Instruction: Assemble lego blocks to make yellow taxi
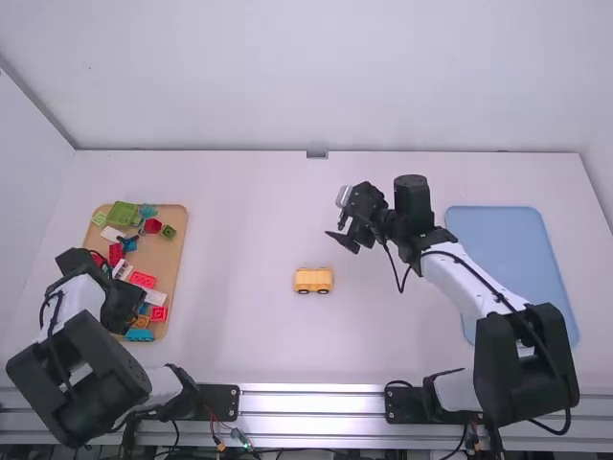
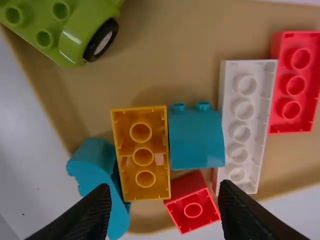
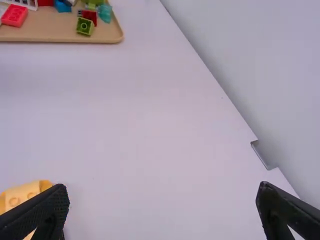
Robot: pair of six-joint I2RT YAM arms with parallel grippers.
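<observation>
From where I stand, the taxi looks perhaps half built: a low yellow car (image 1: 313,280) sits upright on its dark wheels (image 1: 303,292), on the table well to the right of the tan tray (image 1: 173,257), with bare studs (image 3: 31,194) on top. I'd guess a cab or roof piece is still to be added, maybe the orange-yellow block (image 2: 143,172) lying hollow side up in the tray, between a teal block (image 2: 196,140) and a curved teal piece (image 2: 111,180). The left gripper (image 2: 164,189) is over the tray's near end, fingers well parted with nothing between them. The right gripper (image 3: 162,189), spread wide and also empty, is farther right of the tray than the car. As for brands, labels or lettering, I can't read any.
</observation>
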